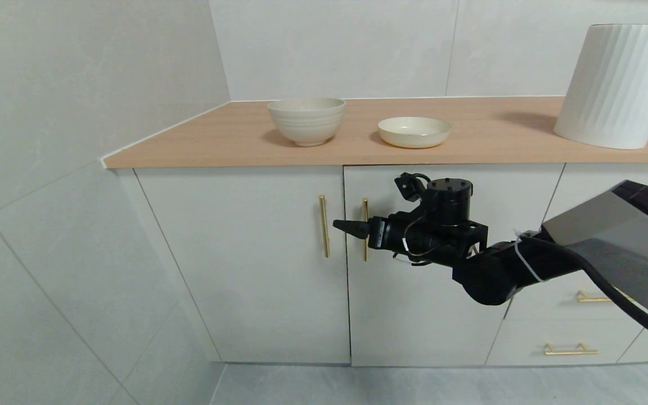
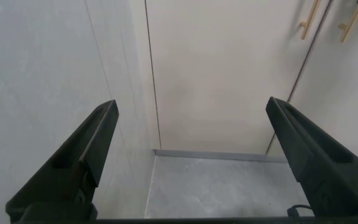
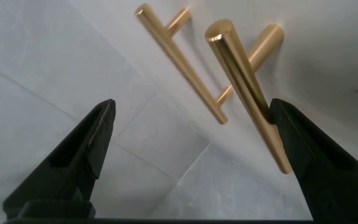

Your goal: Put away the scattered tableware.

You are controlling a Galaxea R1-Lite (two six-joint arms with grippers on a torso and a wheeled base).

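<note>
Right gripper [image 3: 190, 109]: spread wide and empty, level with the two slim gold bar handles [image 1: 324, 226] where the white cabinet doors [image 1: 245, 259] meet below the wooden countertop [image 1: 200, 143]. In the right wrist view both bars lie between its fingers, the nearer bar close to one finger.
Left gripper [image 2: 191, 109]: also wide open with nothing in it, low down, facing the cabinet's bottom left corner and the grey floor.
Tableware: the beige ribbed ceramic bowl [image 1: 306, 120] stands near the countertop's left end. The shallow cream dish [image 1: 414, 131] sits beside it, apart from it and nearer the front edge. Both are untouched.
Risk, grasp: the bars sit close together, so closing here could catch both, or pinch neither squarely and slide off the smooth metal.
Risk, door: whichever door is pulled may swing toward the arm parked in front of it and jam against it.
Risk, later: the bowl's rounded glazed wall looks likely to slip in narrow fingers.
Hidden: the cabinet's inside, since both doors are shut, so free shelf room cannot be judged.
Hard to tell: how far the fingertips are from the bars in depth. The head view shows one finger only.
Cut off: the white fluted cylinder [image 1: 619, 84] at the countertop's right end, and the dark items behind it.
</note>
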